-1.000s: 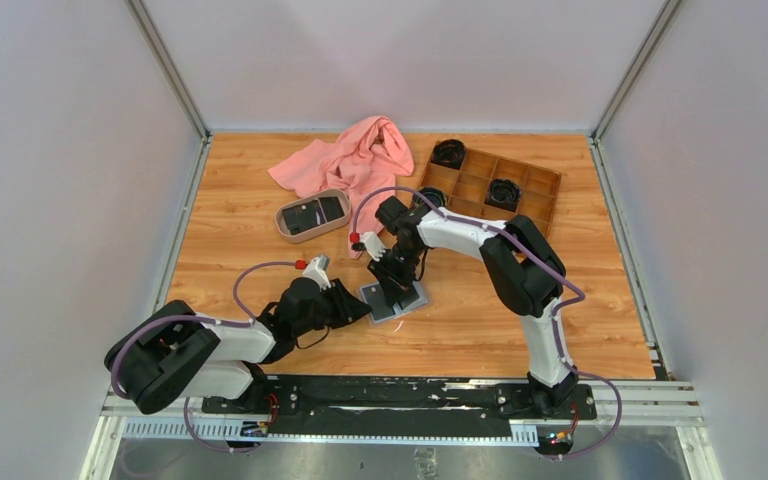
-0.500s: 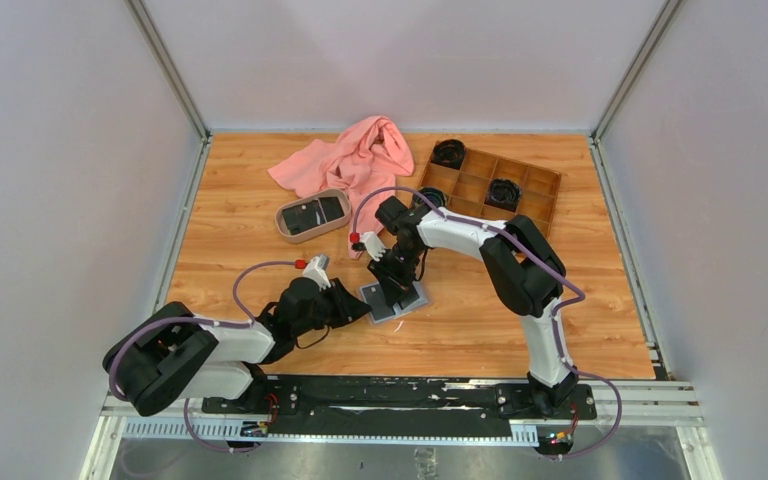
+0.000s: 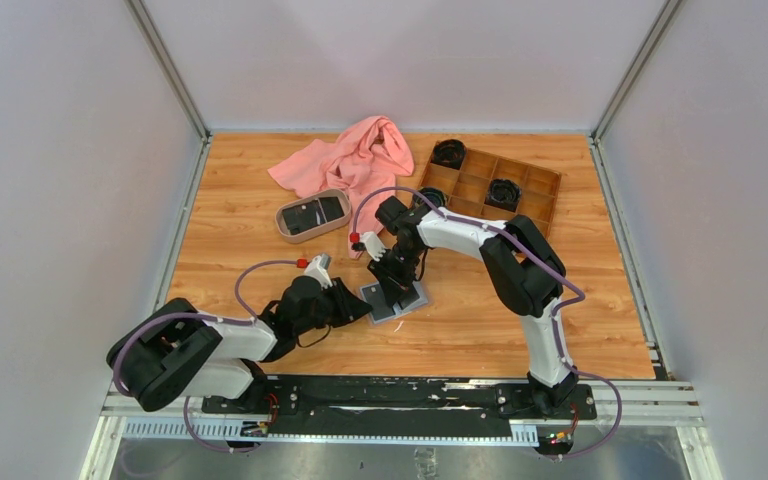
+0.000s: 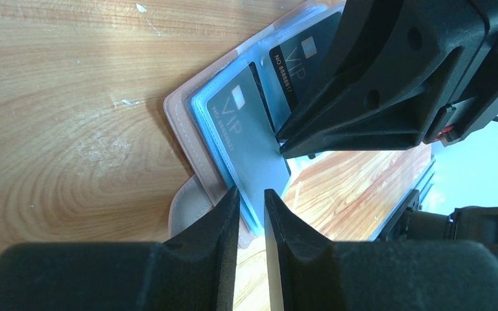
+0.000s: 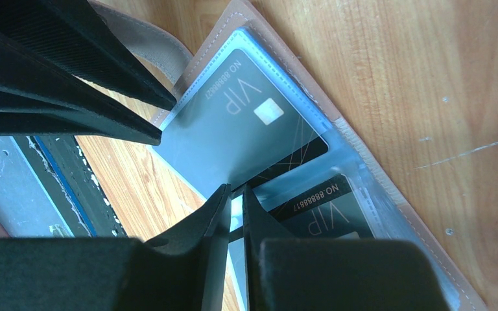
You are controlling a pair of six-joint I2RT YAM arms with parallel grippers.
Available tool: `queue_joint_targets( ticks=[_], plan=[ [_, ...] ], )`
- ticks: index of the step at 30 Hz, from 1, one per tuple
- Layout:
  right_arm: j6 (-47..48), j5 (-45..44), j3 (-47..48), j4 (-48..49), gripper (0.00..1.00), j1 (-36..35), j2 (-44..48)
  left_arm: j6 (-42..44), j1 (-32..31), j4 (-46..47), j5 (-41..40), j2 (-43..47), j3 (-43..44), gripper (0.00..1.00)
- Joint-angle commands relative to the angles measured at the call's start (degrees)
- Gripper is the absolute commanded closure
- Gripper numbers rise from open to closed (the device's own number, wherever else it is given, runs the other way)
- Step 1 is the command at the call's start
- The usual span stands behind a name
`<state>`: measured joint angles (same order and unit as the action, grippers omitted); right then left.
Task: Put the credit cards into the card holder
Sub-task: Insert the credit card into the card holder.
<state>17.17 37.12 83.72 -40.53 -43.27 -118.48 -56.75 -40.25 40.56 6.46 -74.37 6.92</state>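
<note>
Holder lies open on table, grey-blue inside up. Two black VIP cards in it, each under clear sleeve — one beside left gripper, other past fold. Left gripper at holder's near edge, fingers almost pressed together at sleeve edge; real grip or not — cannot tell. Right gripper over holder's fold, fingers nearly together, pinching thin sleeve. More dark cards in tray, far-left of holder.

Wooden table bears 1 pink cloth, oval tray, compartment box, open card holder
</note>
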Motion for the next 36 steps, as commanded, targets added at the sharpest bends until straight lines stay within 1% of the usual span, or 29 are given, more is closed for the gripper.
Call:
queue_joint_targets(
  ticks=[1, 15, 25, 31, 36],
  plan=[
    [0.8, -1.4, 0.3, -2.6, 0.84, 0.4, -1.9, 0.6, 0.3, 0.0, 0.3, -0.7, 1.1, 0.76],
    [1.1, -0.4, 0.3, -2.8, 0.83, 0.4, -1.7, -0.3, -0.2, 1.2, 1.1, -1.5, 2.0, 0.76],
    [1.9, 0.6, 0.3, -2.8, 0.76, 0.5, 0.7, -2.4, -0.4, 6.1, 2.1, -4.1, 1.8, 0.76],
    [3.2, -0.3, 0.2, -3.0, 0.72, 0.6, 4.2, -2.5, -0.5, 6.1, 1.8, -4.0, 2.2, 0.76],
    [5.9, -1.1, 0.3, -4.1, 0.7, 1.2, 7.9, -2.3, -0.5, 6.1, 2.2, -4.4, 3.0, 0.75]
  ],
)
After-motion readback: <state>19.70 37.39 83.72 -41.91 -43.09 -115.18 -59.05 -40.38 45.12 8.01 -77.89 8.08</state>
